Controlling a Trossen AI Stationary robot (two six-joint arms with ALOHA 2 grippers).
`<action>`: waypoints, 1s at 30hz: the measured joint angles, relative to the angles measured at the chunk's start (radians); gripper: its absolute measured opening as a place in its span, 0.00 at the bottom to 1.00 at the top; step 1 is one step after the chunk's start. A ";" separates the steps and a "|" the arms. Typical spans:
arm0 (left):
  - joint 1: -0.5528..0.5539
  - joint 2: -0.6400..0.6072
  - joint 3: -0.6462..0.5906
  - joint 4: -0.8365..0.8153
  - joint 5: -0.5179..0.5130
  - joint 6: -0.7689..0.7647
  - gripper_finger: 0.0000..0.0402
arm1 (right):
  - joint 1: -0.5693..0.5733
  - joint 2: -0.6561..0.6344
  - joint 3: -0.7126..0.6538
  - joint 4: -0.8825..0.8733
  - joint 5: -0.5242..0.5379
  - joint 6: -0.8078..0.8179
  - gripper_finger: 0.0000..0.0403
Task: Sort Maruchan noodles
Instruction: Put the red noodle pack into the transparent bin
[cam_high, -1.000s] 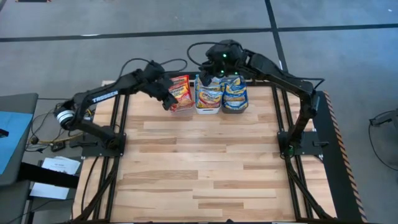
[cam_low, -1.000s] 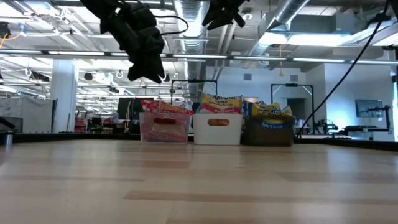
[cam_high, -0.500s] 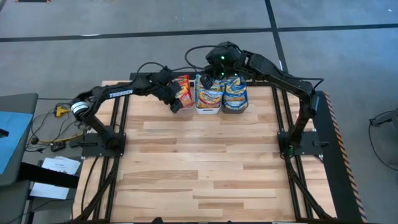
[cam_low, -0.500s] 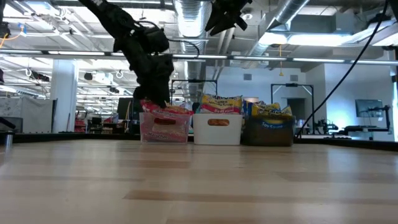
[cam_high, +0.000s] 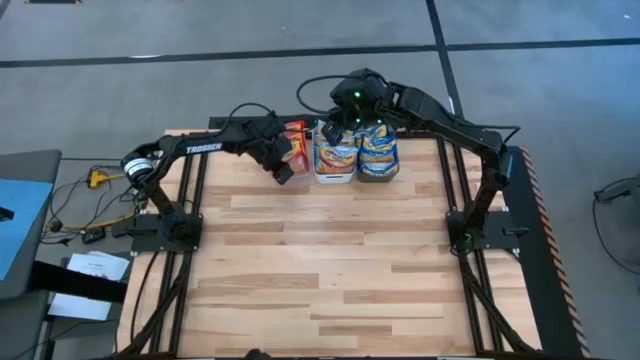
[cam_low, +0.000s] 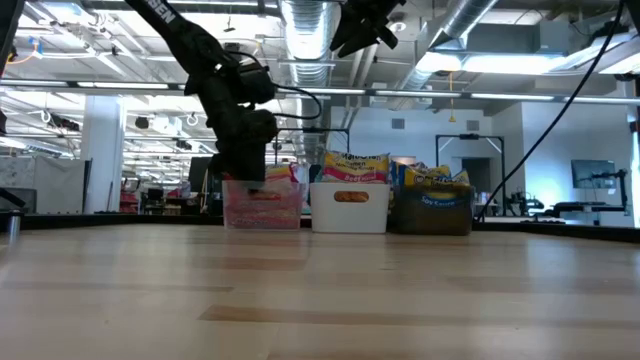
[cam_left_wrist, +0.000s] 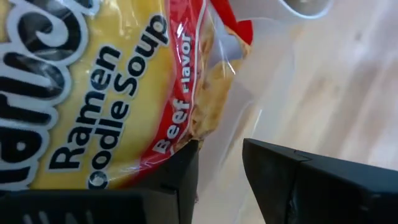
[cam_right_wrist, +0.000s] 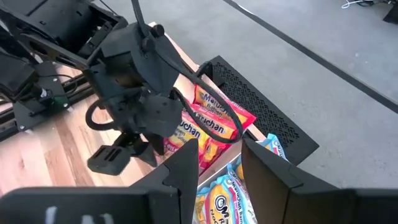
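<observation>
Red-banded beef packet (cam_left_wrist: 106, 87) sits in the clear bin (cam_low: 263, 205) at the desk's far edge, beside your left claw (cam_left_wrist: 219, 163), whose fingers stand slightly spread, pinching nothing. Right claw (cam_right_wrist: 219, 163), likewise spread, hovers above. Descending off-centre could snag the wrapper or tip the bin.

The left gripper (cam_high: 283, 166) has dropped, seemingly against the clear bin (cam_low: 264, 205).
</observation>
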 joint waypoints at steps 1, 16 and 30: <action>-0.001 0.000 0.000 -0.001 0.023 0.003 0.30 | 0.000 0.000 0.000 0.000 0.000 -0.001 0.36; 0.010 -0.091 0.085 -0.005 -0.163 0.005 0.30 | 0.001 0.000 0.000 0.000 0.000 -0.008 0.36; 0.003 -0.058 0.089 -0.131 -0.177 0.004 0.30 | 0.020 0.000 0.000 -0.001 -0.001 -0.007 0.36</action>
